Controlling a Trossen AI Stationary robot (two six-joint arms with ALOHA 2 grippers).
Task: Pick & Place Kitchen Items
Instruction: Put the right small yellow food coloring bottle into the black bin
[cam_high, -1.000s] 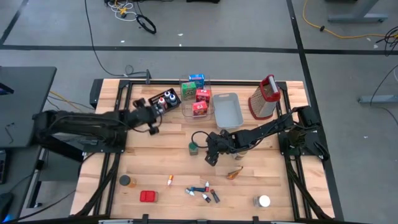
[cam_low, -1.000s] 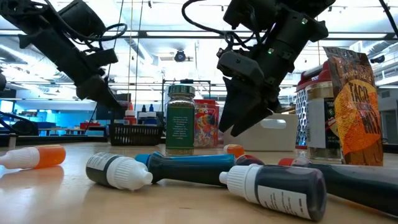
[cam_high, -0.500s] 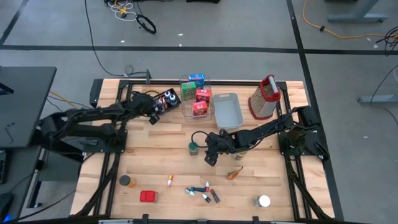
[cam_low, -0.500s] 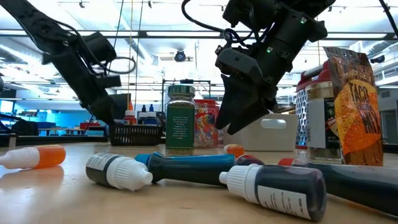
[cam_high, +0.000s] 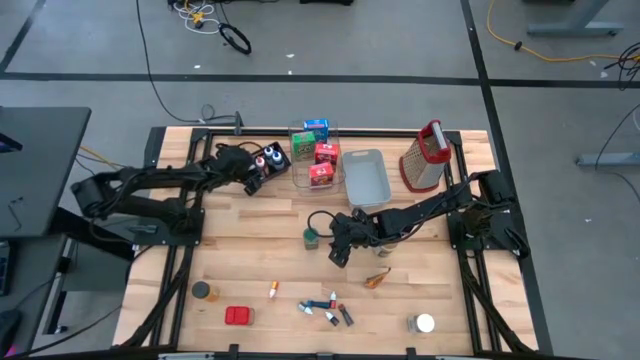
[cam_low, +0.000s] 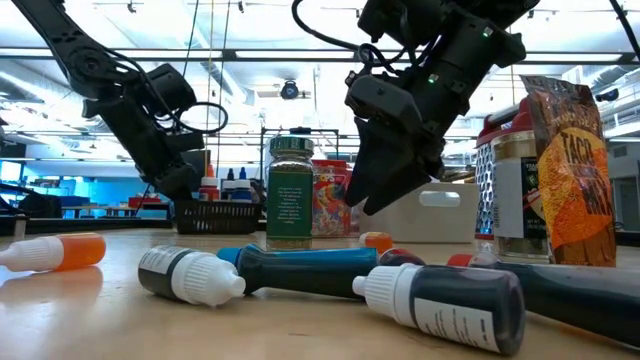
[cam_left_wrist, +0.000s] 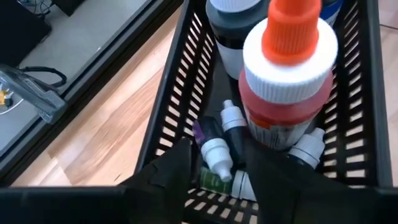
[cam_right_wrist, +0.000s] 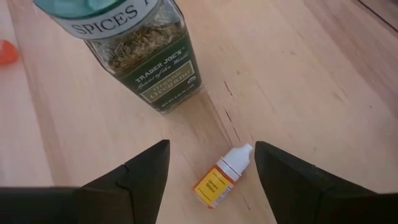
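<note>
Hovering my left gripper (cam_left_wrist: 214, 168) over the black basket (cam_left_wrist: 163, 127), I am spreading its fingers above small bottles (cam_left_wrist: 217, 155). My right gripper (cam_right_wrist: 211, 171) is hanging spread near the spice jar (cam_right_wrist: 134, 43).

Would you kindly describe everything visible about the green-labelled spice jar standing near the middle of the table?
The spice jar is clear, glass or plastic by its look, filled with dried green-brown herbs, with a dark green label that reads "Trader Joe's" and "Spices" on a band below its teal cap. It stands upright on the bare wooden table near the centre, touching nothing but the wood. The right gripper hovers beside it with its fingers open, and a small orange-labelled dropper bottle lies close by. From the low view it stands in front of the trays.
</note>
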